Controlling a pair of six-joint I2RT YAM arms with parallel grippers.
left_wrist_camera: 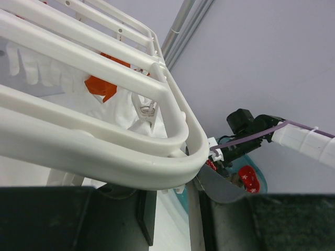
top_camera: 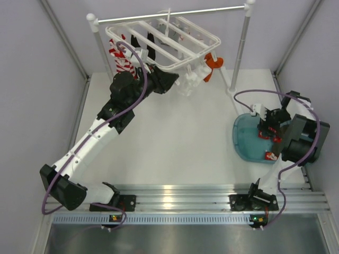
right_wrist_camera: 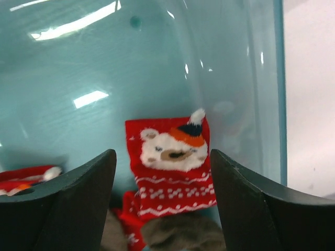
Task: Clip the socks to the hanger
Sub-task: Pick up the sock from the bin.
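From above: the left arm reaches across the white tabletop [top_camera: 185, 143] to the near corner of the white hanger [top_camera: 164, 39], which hangs from a grey rail [top_camera: 169, 15] at the back. The left end effector [top_camera: 172, 80] sits right at the frame's rim. Dark socks [top_camera: 151, 50] hang beneath the bars, with red-and-white striped socks [top_camera: 119, 55] at the left end and an orange sock [top_camera: 212, 63] at the right. On the right side, the right end effector [top_camera: 270, 129] is lowered into a teal tub [top_camera: 237, 132] holding red socks [top_camera: 270, 155].

From the left wrist: the hanger's curved corner [left_wrist_camera: 157, 172] fills the view and crosses just above the dark, blurred fingers [left_wrist_camera: 73, 219]. Whether the left end effector is closed on the frame or on one of its clips cannot be told. Beyond the frame are the orange sock [left_wrist_camera: 99, 83] and, farther off, the right arm [left_wrist_camera: 251, 125] over the tub, with a red sock [left_wrist_camera: 248, 178] inside.

From the right wrist: the right end effector [right_wrist_camera: 162, 154] is spread open, with one finger [right_wrist_camera: 78, 198] on each side of a red sock [right_wrist_camera: 172, 167]. That sock has white patterning and a bear face, and it lies flat on the tub's floor [right_wrist_camera: 104, 63]. A brown-grey sock [right_wrist_camera: 178, 230] lies bunched just below it, and another red sock [right_wrist_camera: 26, 178] lies at the left edge.
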